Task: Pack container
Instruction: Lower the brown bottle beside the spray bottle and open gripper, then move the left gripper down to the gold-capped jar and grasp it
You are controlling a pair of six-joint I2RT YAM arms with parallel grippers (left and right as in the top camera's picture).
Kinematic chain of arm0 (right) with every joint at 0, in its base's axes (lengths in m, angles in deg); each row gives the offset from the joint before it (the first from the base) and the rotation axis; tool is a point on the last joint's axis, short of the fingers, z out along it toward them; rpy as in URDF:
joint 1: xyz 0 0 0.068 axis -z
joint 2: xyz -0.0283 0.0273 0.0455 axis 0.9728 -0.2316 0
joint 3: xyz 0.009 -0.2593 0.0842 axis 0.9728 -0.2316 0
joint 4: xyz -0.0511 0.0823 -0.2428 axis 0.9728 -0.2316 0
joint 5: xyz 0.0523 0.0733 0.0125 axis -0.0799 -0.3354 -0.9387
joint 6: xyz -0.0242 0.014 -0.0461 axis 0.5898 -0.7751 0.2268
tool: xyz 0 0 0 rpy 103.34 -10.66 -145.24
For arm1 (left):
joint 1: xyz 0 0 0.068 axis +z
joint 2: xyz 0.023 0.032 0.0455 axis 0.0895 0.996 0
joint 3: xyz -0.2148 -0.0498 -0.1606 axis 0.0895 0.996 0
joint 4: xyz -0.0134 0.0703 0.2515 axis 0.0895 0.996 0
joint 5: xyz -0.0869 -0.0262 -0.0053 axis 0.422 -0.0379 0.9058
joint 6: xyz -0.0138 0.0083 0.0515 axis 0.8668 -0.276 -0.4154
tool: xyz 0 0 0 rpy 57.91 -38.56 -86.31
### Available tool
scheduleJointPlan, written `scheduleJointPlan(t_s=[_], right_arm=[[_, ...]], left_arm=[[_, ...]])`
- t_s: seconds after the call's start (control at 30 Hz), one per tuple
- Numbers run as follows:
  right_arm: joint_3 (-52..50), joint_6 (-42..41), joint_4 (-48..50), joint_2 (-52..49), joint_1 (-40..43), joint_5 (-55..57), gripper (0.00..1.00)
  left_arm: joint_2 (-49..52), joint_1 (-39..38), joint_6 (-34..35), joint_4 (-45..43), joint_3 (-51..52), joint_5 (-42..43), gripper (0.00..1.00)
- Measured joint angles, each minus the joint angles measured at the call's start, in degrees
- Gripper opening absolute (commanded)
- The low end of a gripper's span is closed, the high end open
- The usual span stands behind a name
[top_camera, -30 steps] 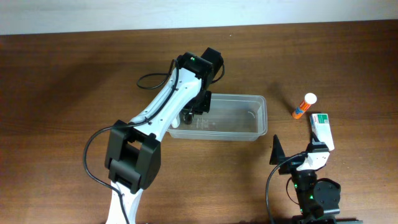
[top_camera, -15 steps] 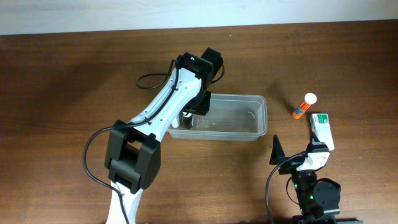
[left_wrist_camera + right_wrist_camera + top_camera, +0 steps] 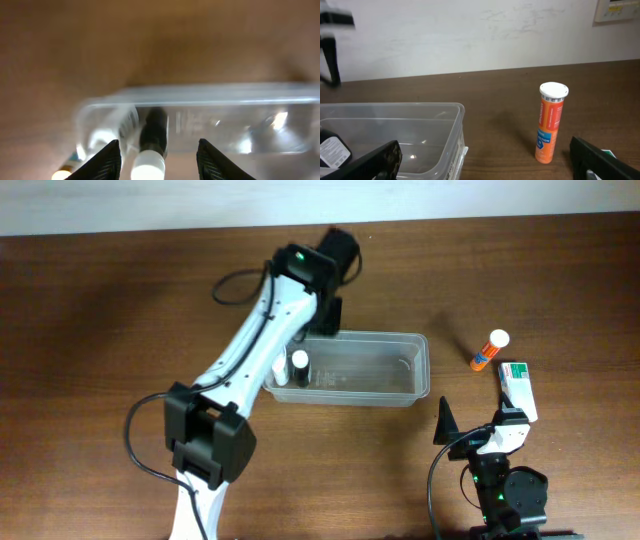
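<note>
The clear plastic container (image 3: 370, 370) lies mid-table. At its left end stands a dark bottle with a white cap (image 3: 299, 363), and a second white-capped bottle (image 3: 280, 369) is just left of it. My left gripper (image 3: 326, 325) hovers over the container's far left rim. It is open and holds nothing. In the left wrist view the dark bottle (image 3: 151, 150) sits below the left gripper (image 3: 158, 145), with a gap to each finger. The container (image 3: 225, 122) stretches off to the right. My right gripper (image 3: 487, 160) is open and empty near the front edge, between the container (image 3: 395, 130) and an orange tube (image 3: 549, 122).
The orange tube with a white cap (image 3: 489, 350) stands to the right of the container. A white-and-green medicine box (image 3: 517, 388) lies just in front of it, close to my right gripper (image 3: 478, 428). A pale wall runs behind the table's far edge.
My left gripper has opened and let go of the dark bottle inside the container's left end. It then rose and drew back toward the far rim. The right arm has not moved.
</note>
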Motion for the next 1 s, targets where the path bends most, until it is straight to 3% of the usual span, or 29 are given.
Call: scheduleJointPlan(t_s=[0.3,0.77,0.8,0.83,0.9,1.0], right_arm=[[0.00,0.02,0.00,0.00,0.00,0.02,0.98],[0.00,0.00,0.00,0.00,0.00,0.00,0.98],[0.00,0.04,0.00,0.00,0.00,0.00,0.98],[0.00,0.02,0.00,0.00,0.00,0.00,0.98],[0.00,0.04,0.00,0.00,0.00,0.00,0.98],[0.00,0.02,0.00,0.00,0.00,0.00,0.98]], left_arm=[[0.00,7.63,0.02,14.27,-17.27,0.00,0.52],[0.00,27.93,0.00,16.57,-17.81,5.84,0.75],[0.00,28.92,-0.04,16.55,-17.22,5.88,0.69],[0.00,29.77,-0.09,16.55,-16.41,5.92,0.50],[0.00,31.12,-0.11,16.55,-14.23,6.60,0.32],[0.00,32.20,-1.77,16.55,-9.77,9.92,0.33]])
